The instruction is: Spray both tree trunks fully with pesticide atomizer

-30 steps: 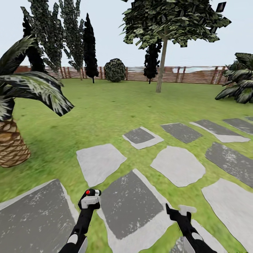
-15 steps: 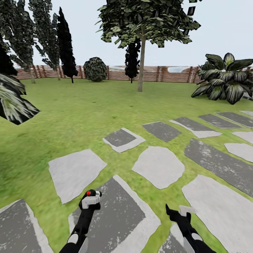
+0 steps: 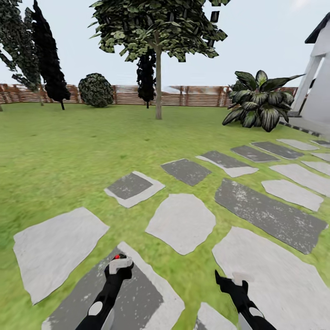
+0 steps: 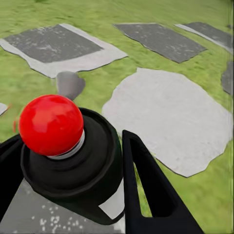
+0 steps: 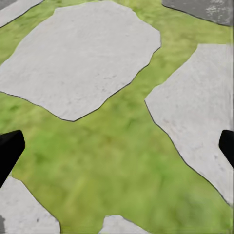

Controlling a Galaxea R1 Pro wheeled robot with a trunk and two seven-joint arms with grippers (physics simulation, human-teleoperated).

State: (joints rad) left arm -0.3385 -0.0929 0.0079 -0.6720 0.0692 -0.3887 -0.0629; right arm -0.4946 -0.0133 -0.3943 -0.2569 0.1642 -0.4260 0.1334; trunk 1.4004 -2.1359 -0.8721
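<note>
1. The whole head view has been swung to the right since a second ago, so it is the camera that was turned, not the garden things.
2. The short palm that was seen at the left has gone from the picture, and a white building (image 3: 318,82) has come in at the right.
3. One tall tree (image 3: 158,27) with a bare tree trunk (image 3: 158,87) is now seen further to the left, far off by the fence (image 3: 192,96). A second such tree cannot be picked out.
4. It is judged that the robot is being turned to find its way, and that the trunk is too far off for spraying yet.
5. The pesticide atomizer (image 3: 120,262) is not on the floor: it is held up in the left gripper (image 3: 119,268), over a dark paving slab (image 3: 137,293).
6. In the left wrist view the fingers (image 4: 146,190) are seen closed tight on the black bottle, with its red knob (image 4: 51,124) on top.
7. The right gripper (image 3: 231,280) is spread wide, and nothing is held in it; only grass (image 5: 117,161) and slabs are seen between its tips.
8. The atomizer is the only container here. What is inside it cannot be seen.
9. No white specks of pesticide are seen on the trunk, so the spraying is judged not yet started.
</note>
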